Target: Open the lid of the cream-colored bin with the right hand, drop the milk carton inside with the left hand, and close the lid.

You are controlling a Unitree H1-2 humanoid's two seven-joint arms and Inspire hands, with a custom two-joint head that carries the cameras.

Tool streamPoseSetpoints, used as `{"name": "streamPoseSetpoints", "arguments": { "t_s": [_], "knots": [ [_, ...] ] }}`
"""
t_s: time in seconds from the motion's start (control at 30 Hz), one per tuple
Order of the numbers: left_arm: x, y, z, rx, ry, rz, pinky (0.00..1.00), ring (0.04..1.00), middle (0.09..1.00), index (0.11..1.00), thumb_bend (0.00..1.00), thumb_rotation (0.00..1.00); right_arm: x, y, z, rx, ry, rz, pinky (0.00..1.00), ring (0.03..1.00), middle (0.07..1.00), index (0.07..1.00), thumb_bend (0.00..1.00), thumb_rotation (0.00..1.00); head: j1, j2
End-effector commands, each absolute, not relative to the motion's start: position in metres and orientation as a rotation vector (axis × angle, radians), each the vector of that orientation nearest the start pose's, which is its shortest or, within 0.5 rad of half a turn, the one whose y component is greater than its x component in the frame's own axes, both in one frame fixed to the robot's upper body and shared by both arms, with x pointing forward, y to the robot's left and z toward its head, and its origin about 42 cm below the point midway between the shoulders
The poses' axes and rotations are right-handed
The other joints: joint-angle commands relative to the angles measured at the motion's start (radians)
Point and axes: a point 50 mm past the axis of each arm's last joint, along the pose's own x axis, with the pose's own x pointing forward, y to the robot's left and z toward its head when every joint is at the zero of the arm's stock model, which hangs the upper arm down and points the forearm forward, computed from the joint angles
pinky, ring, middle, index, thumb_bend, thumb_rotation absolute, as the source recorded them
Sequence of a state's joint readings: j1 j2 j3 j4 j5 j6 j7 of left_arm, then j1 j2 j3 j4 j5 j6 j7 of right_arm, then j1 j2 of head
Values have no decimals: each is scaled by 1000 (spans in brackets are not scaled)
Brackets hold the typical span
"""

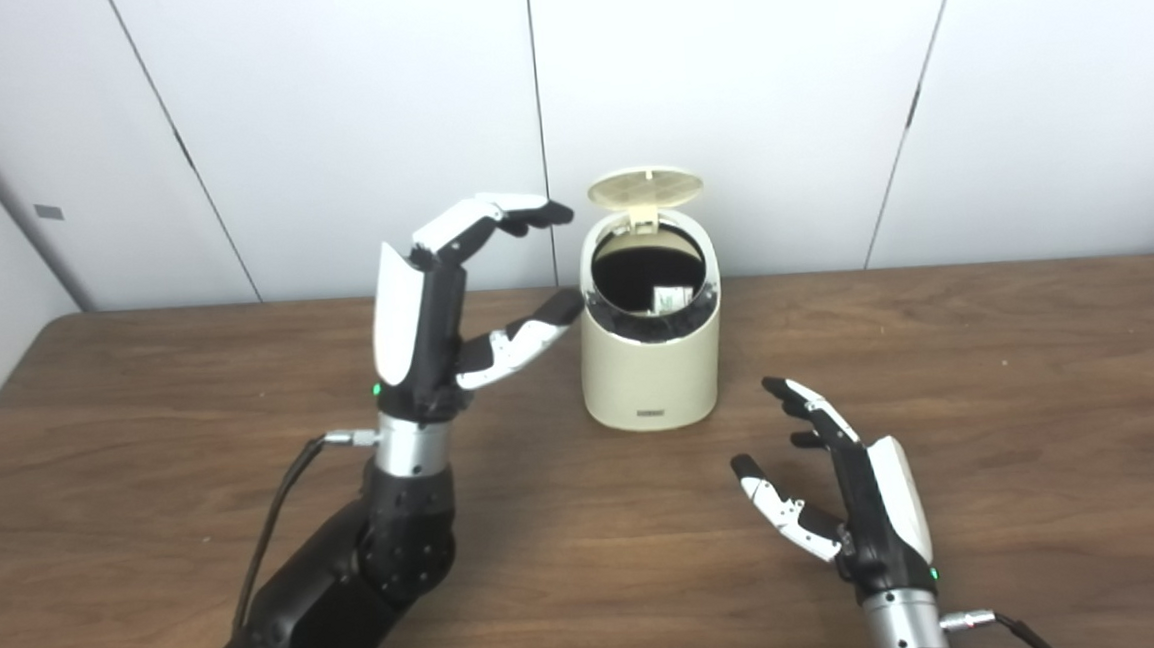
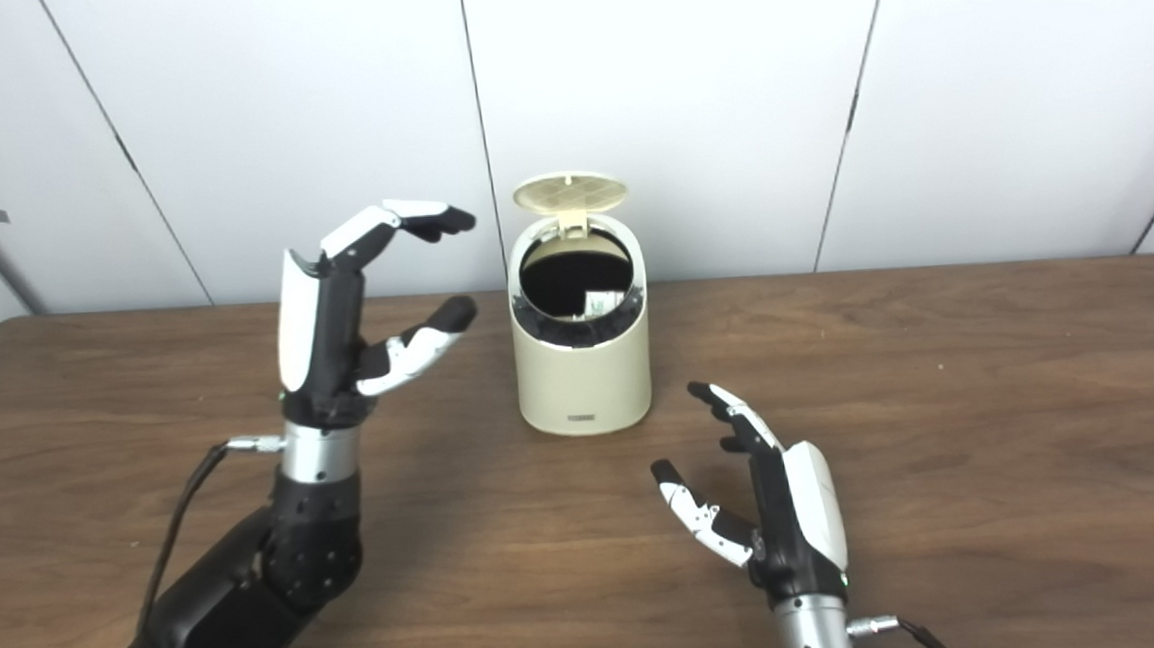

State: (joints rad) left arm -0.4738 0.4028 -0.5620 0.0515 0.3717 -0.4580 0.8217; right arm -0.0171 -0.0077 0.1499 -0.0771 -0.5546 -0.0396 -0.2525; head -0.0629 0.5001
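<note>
Left hand: released and empty, raised just beside the bin, its fingers spread toward the opening, probably because the drop was already made.
Right hand: released, holding nothing, low over the table, with the bin beyond its fingertips.
Milk carton: inside the bin, partly visible in the dark opening.
Lid: standing up at the far side of the bin.
Cream-colored bin: between both hands, nearer the left one.
Remaining step: closing the lid, in my judgement.
</note>
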Motion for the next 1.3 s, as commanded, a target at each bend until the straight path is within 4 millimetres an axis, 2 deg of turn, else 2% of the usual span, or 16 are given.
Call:
{"name": "streamPoseSetpoints", "arguments": {
  "t_s": [0.0,0.07,0.17,0.23,0.27,0.3,0.33,0.4,0.43,0.5,0.63,0.8,0.93,1.03,1.17,1.27],
  "knots": [
    [358,197,249,336,-1062,24,521,576,597,641,569,635,290,-186,131,-541,-298,-117,704,826,840,814,205,383,0,-3],
    [351,207,249,304,-1025,28,515,575,600,635,559,596,291,-188,138,-531,-334,-137,709,828,845,826,227,457,2,-4],
    [343,221,243,266,-942,-6,542,594,627,659,500,671,295,-191,166,-549,-429,-169,740,838,852,833,260,623,5,-7],
    [339,225,235,236,-866,-59,617,681,715,733,496,755,298,-194,184,-572,-492,-170,758,856,863,841,260,623,3,-8],
    [334,228,228,228,-801,-98,688,760,792,802,538,782,302,-198,195,-602,-531,-156,793,886,894,875,321,706,1,-8],
    [330,231,221,211,-737,-127,688,760,792,802,538,782,307,-202,204,-635,-566,-140,793,886,894,875,321,706,1,-8],
    [327,233,216,198,-694,-147,749,820,850,850,591,792,310,-205,210,-658,-587,-130,827,917,928,914,414,795,1,-8],
    [321,234,208,147,-610,-164,792,858,886,880,625,797,318,-211,223,-711,-619,-105,855,942,956,945,495,858,-1,-11],
    [319,234,204,116,-568,-163,829,887,913,908,636,822,322,-213,235,-753,-641,-92,879,964,982,978,616,923,-1,-11],
    [315,234,197,73,-503,-157,860,914,937,938,650,862,329,-214,259,-824,-691,-88,905,990,996,995,718,980,-3,-13],
    [313,234,188,7,-420,-177,901,945,969,976,673,912,332,-204,308,-890,-774,-106,938,1000,1000,997,758,994,-7,-9],
    [317,236,187,7,-362,-209,916,957,982,999,739,899,340,-190,345,-971,-779,-95,914,1000,1000,982,761,960,-7,-13],
    [318,236,187,9,-326,-222,960,979,978,986,775,881,351,-182,363,-1031,-765,-67,916,1000,1000,972,755,927,-7,-19],
    [320,236,185,24,-318,-225,950,978,977,982,791,877,358,-178,370,-1070,-754,-59,909,1000,1000,964,754,909,-7,-20],
    [322,237,186,22,-323,-218,929,965,972,980,780,854,372,-171,381,-1145,-734,-26,984,1000,1000,978,756,917,-6,-22],
    [323,237,187,20,-329,-209,924,954,960,964,763,841,381,-166,388,-1184,-735,-4,999,1000,991,975,773,948,-4,-23]
  ]
}}
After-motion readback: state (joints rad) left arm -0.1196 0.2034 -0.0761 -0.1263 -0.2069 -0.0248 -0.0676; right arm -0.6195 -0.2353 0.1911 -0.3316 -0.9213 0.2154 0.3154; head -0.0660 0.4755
